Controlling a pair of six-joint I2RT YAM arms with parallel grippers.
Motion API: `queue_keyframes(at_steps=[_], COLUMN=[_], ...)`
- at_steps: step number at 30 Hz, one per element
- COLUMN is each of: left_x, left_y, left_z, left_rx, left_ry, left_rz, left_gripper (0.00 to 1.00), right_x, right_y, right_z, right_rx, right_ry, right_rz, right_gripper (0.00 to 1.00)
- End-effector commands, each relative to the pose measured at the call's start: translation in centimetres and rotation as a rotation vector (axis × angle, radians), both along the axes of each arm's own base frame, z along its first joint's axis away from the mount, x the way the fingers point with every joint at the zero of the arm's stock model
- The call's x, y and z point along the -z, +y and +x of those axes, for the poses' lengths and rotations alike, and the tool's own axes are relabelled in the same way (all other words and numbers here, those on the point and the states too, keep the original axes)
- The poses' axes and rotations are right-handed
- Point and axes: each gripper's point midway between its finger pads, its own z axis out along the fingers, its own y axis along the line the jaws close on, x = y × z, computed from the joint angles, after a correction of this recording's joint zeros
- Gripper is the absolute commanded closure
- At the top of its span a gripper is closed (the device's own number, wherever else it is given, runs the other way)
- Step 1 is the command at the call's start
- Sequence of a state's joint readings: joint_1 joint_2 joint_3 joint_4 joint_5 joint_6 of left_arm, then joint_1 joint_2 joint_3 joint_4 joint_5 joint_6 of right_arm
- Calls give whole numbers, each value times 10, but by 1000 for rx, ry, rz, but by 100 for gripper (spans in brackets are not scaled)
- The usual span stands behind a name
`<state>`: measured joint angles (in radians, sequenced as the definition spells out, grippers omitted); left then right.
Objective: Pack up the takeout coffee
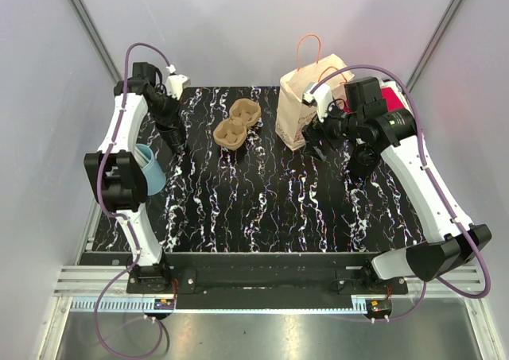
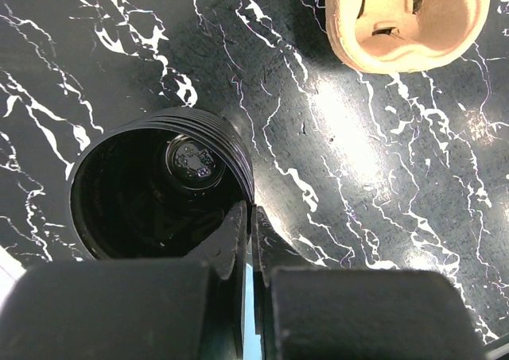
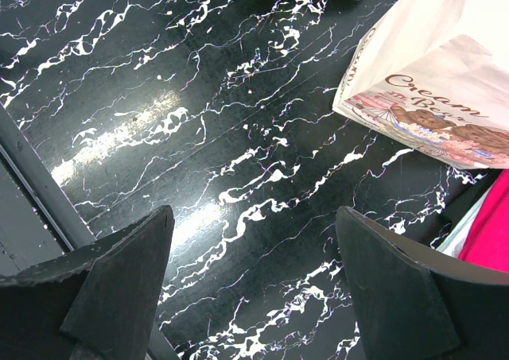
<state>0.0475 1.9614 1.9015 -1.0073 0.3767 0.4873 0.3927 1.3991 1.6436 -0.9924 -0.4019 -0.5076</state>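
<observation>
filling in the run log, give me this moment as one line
left gripper: shut on black cup rim | right gripper: open, over table beside paper bag | cup carrier: empty, on table

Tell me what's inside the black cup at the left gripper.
Nothing shows inside the black cup: only dark walls and its round embossed bottom. The left gripper pinches the near rim, and its inner finger covers the near part of the inside.

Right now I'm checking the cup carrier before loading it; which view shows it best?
Top external: the cup carrier appears whole, seen from above. Left wrist crops it to one end; right wrist catches only a sliver.
</observation>
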Motion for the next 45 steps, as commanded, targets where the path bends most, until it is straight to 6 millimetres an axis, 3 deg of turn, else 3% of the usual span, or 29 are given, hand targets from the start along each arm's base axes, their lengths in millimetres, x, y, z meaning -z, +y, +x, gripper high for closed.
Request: queue_keyframes(at_steps=[1,12,22,32,38,39,41,45], left_x=[-57,-82,-137,-184,-191,-190,-183,-167], left_y=[4,6,6,-10,-61,-78,-94,-146], left_z=[8,8,7,-13,-44,-52,-65,-95], left_rx=[-19,-22,-22,16,162,212,261,411], left_ry=[-162,-224,-363,-472,-489,-492,-480,-452], left_rz=[15,22,36,61,70,70,74,63], left_gripper=[100,100,100,100,100,100,100,100], right_x=[-19,-20,-24,-32,-49,-52,-56,-68], right_y=[2,1,-1,-5,-32,-37,-49,-74], right_z=[4,4,8,14,29,30,32,29], right_rx=[9,10,28,67,208,227,272,350], right_ry=[-61,-66,-88,-118,-203,-220,-250,-301], right_rz=[16,13,15,6,-69,-79,-120,-162], right_gripper=[12,10,5,0,0,0,0,0])
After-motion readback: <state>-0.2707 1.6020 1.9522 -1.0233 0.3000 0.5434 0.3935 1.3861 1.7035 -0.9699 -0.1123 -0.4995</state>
